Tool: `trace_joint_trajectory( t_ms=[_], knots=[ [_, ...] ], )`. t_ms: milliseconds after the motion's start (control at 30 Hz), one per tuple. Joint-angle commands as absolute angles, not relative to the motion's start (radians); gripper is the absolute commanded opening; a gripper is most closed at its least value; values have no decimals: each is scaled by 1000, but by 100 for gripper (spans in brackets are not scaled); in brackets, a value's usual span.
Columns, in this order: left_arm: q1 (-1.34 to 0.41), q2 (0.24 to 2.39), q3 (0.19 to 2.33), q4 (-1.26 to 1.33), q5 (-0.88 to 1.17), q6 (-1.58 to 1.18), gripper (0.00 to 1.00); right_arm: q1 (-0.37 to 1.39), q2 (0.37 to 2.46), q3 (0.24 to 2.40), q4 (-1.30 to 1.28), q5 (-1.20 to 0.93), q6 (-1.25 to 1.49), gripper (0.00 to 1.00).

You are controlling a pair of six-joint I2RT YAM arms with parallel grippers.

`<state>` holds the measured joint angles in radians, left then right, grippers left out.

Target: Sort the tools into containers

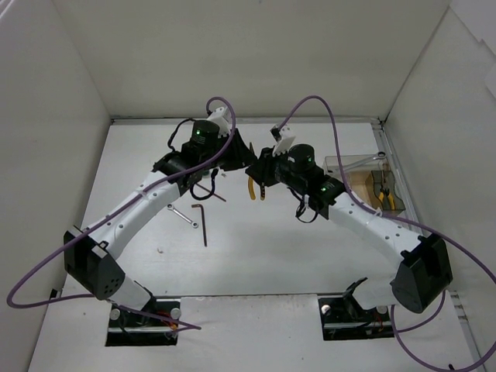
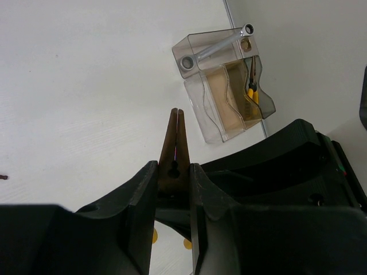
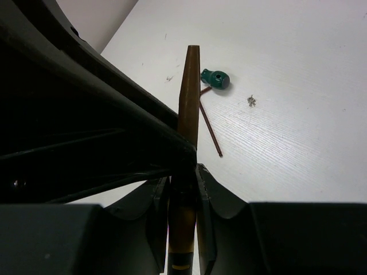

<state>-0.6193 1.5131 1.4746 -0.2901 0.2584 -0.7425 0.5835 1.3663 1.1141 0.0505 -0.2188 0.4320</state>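
Above mid-bench (image 1: 256, 263), two robot arms meet over one pair of yellow-handled pliers (image 1: 256, 188). The left end effector (image 2: 173, 170) is clamped narrow on the tool at its pivot, the tapered nose standing out past the fingers. The right end effector (image 3: 182, 179) is pinched on the same pliers from the other side, with a trace of yellow handle low in its own camera's view.

The containers (image 1: 353, 164), a cluster of clear bins with tan floors, sit at the right edge of the bench, to the right of the pliers and well apart from them. The right arm is plainly the nearer one. Seen from above, the pliers' handles point toward the arms' bases, and the bins' compartments appear to run roughly the same way, so little turning looks needed once the left end effector releases its hold. A silver wrench (image 2: 221, 46) lies across the bins' top edges, and a second pair of pliers (image 2: 252, 91) lies inside one compartment.

On the left half of the bench remain a green-handled screwdriver (image 3: 216, 78), a hex key (image 3: 210, 129) and another wrench (image 1: 184, 215).

From above, both sets of fingers are hidden by the wrists. The compartment beside the second pair of pliers lies free.
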Motion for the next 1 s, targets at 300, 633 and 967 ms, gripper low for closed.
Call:
trace_joint_trajectory(
  t_ms=[300, 633, 967],
  knots=[
    [-592, 1390, 1468, -275, 132, -683, 70, 494, 1289, 1104, -27, -227, 278, 0],
    [-450, 1382, 1434, -454, 60, -580, 84, 274, 1174, 1114, -227, -81, -106, 0],
    [-253, 1309, 1210, -492, 52, -470, 86, -92, 1310, 1206, -250, -44, -290, 0]
  ],
)
